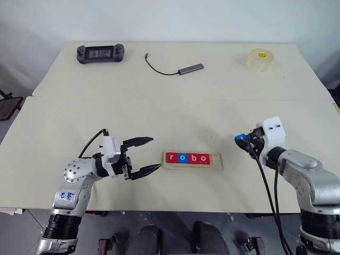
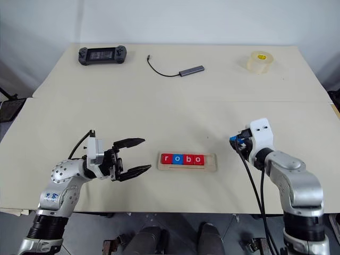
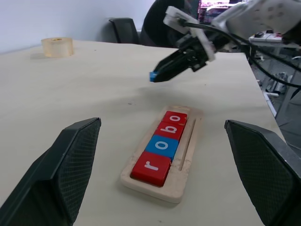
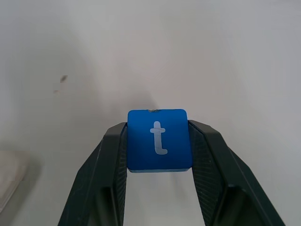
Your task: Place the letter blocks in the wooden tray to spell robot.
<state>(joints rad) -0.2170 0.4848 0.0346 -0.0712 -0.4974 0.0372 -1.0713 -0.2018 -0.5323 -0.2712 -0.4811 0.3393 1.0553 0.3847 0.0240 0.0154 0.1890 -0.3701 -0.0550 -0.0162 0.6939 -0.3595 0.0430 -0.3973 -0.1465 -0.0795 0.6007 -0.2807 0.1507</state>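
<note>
Near the tabletop's front right edge: right gripper (image 4: 159,141), lifted off the surface, pointing toward the tray.
Right gripper state: clamped on the blue t block (image 4: 159,140); one black finger presses each side face, so the white letter stays upright and readable in the right wrist view.
Reason for grip: side contact leaves the lower face free, which should let the tile drop flat into the slot.
Blue t block: small square tile, smooth glossy face, slightly rounded corners; held clear of the tabletop, well apart from the tray.
Wooden tray (image 1: 218,165): near the middle of the front edge, lying parallel to it; pale unfinished wood, long and narrow with rounded ends, shallow slot.
Tray contents: red r (image 1: 171,158), blue o (image 1: 182,158), red b (image 1: 193,158), red o (image 1: 203,158), seated edge to edge from the left end.
Open position: one bare space at the tray's right end, on the side facing the loaded gripper; judged the seat for t.
Left gripper (image 1: 143,155): just beside the tray's left end; fingers spread wide, holding nothing. Finger pads (image 3: 70,174) are black with a fine mesh texture.
Probable reason for left placement: ready to steady the tray.
Tabletop (image 1: 159,106): matte cream, with a seam running across it.
Far edge: black handheld controller (image 1: 100,53) toward the left corner, cabled grey adapter (image 1: 190,68) at centre, translucent tape roll (image 1: 260,58) toward the right corner.
</note>
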